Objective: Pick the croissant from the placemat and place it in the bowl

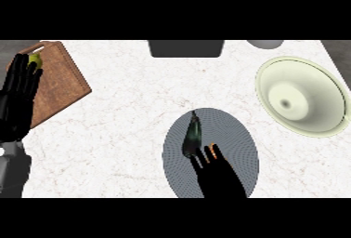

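Note:
A grey oval placemat (pixel 233 135) lies at the counter's front centre. On its left part rests a dark green, elongated, pointed object (pixel 191 135). My right hand (pixel 218 175) comes in from the lower edge over the placemat, fingers straight and pointing at that object's lower end. A small orange sliver (pixel 214 151) shows between the fingers; the hand hides the remainder of it. A pale cream bowl (pixel 316 79) stands to the right with nothing in it. My left hand (pixel 19 100) rests open, fingers up, at the left edge.
A wooden cutting board (pixel 61 88) lies at the back left, partly under my left hand, with a small yellow-green item (pixel 35 58) on it. A dark grey object (pixel 186 48) and a grey round one (pixel 265 43) sit at the back edge.

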Motion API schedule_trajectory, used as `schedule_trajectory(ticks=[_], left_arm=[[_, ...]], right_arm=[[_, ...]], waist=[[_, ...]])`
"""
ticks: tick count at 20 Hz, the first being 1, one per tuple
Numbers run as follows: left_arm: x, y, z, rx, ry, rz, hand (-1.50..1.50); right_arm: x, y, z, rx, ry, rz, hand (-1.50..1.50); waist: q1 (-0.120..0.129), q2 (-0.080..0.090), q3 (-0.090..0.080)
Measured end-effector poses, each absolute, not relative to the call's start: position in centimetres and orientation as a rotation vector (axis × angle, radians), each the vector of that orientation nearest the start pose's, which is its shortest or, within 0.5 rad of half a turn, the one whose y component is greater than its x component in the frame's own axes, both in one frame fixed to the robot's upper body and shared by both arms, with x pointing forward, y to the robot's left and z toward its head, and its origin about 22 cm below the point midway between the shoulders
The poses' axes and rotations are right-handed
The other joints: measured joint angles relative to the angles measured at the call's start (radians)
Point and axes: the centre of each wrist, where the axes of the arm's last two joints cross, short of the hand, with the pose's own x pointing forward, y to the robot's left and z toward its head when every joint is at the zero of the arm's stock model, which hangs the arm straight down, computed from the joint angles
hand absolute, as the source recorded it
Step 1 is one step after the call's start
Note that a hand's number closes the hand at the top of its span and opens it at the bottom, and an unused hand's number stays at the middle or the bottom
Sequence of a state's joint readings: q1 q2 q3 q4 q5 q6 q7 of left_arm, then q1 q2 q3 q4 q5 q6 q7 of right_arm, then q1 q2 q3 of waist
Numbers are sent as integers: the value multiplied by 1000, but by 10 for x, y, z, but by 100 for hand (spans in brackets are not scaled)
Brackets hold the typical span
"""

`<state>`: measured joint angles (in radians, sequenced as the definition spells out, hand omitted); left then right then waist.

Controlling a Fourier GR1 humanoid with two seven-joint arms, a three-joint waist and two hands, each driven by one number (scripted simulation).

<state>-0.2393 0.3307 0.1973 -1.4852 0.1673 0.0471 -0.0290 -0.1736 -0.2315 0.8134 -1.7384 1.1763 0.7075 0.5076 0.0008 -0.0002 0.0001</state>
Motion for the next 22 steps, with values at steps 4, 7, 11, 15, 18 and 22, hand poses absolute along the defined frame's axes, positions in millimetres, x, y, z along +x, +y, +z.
schedule_trajectory(ticks=[4,7,11,15,18,22], left_arm=[[293,331,75,239,-1784,31,0],[293,333,85,242,-1786,28,0],[297,328,88,239,-1788,38,0],[297,327,88,240,-1788,32,0],[295,324,85,239,-1782,29,0],[295,331,83,235,-1784,34,0]], right_arm=[[188,-94,35,-765,-894,1958,-150],[201,-100,28,-770,-884,1948,-150],[205,-105,13,-796,-849,1935,-150],[214,-109,7,-817,-823,1922,-150],[224,-117,1,-816,-861,1934,150],[229,-120,2,-821,-958,1942,150]], waist=[[-1,-1,0],[0,-2,0],[-1,-2,-1],[-1,-1,0],[1,-2,-1],[0,-4,-3]])
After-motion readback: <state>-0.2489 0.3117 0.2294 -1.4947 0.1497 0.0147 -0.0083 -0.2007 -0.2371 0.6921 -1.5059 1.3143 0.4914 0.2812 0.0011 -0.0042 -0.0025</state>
